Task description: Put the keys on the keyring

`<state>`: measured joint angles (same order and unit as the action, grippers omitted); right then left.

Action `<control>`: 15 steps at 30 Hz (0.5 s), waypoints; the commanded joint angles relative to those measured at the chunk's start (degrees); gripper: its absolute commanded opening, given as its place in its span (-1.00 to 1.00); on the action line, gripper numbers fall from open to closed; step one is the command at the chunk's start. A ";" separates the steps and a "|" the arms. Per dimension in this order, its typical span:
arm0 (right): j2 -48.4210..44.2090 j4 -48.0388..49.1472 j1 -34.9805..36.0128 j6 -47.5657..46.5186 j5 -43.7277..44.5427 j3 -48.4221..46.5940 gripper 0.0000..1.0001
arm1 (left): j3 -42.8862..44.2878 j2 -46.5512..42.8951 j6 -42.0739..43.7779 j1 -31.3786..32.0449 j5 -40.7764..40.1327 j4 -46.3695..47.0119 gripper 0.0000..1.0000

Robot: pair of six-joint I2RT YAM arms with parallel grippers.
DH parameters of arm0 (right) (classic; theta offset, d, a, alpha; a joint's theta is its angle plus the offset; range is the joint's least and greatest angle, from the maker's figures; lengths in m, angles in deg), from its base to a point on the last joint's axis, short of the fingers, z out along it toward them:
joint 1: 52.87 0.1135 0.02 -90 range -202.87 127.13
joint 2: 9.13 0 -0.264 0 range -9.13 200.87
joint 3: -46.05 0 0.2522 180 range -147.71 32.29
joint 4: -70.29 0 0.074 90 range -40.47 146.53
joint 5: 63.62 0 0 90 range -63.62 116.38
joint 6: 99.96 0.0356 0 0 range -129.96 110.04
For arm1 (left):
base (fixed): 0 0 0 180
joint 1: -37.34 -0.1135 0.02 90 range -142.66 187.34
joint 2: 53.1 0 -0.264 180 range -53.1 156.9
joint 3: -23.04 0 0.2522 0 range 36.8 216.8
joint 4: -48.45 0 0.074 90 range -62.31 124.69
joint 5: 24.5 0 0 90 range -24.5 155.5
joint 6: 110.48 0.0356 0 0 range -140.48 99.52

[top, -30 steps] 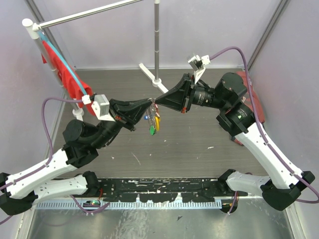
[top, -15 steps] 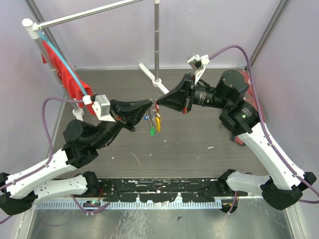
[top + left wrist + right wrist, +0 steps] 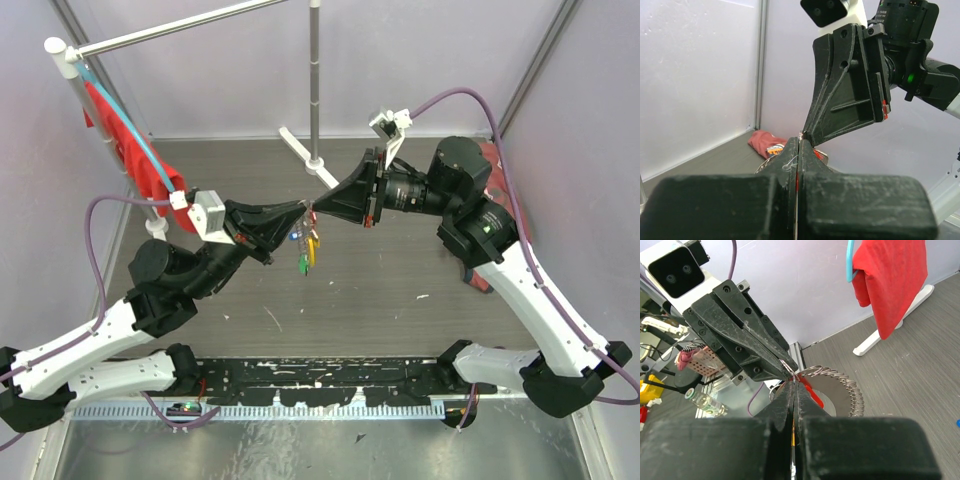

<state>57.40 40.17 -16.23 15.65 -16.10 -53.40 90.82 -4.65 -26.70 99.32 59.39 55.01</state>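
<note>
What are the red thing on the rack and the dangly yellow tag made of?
The red thing looks like soft cloth: it droops in folds from a blue hanger. The yellow tag seems to be smooth plastic, bright and slightly shiny, but it is too small to be sure.

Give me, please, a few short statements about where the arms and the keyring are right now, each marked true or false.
1. The left gripper and the right gripper meet tip to tip above the table. True.
2. The keyring lies flat on the table. False: it hangs in the air at the gripper tips, with its yellow tag dangling below them.
3. The left gripper is wide open. False: the left wrist view shows its fingers pressed together.
4. A red cloth hangs at the left side of the scene. True.
</note>
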 commanded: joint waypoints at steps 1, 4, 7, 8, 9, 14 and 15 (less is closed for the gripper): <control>-0.10 -0.49 -0.06 -0.63 0.38 -1.89 -0.99 | 3.02 -0.96 0.51 0.08 0.28 3.41 -1.00; 0.04 -1.14 -0.10 -0.61 0.22 -1.76 -0.99 | 3.02 -0.82 0.54 0.09 0.37 3.57 -1.00; 0.02 -1.54 -0.06 -0.55 -0.04 -1.45 -0.99 | 3.02 -0.89 0.64 0.14 0.39 3.51 -1.00; 0.01 -1.75 -0.08 -0.57 -0.06 -1.42 -0.99 | 3.02 -0.94 0.69 0.08 0.35 3.57 -1.00; 0.14 -1.94 -0.08 -0.55 -0.13 -1.48 -0.99 | 3.02 -0.98 0.69 0.13 0.35 3.48 -1.00; 0.62 -2.67 -0.05 -0.48 -0.95 -1.75 -0.99 | 3.00 -0.99 0.75 0.09 0.31 3.51 -1.00; 0.71 -2.83 -0.08 -0.42 -1.08 -1.77 -0.99 | 3.02 -1.03 0.79 0.11 0.31 3.41 -1.00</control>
<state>57.59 38.00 -16.23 15.65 -16.34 -53.40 90.82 -4.65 -26.51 99.32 59.44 54.40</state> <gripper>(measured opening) 0.029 0.008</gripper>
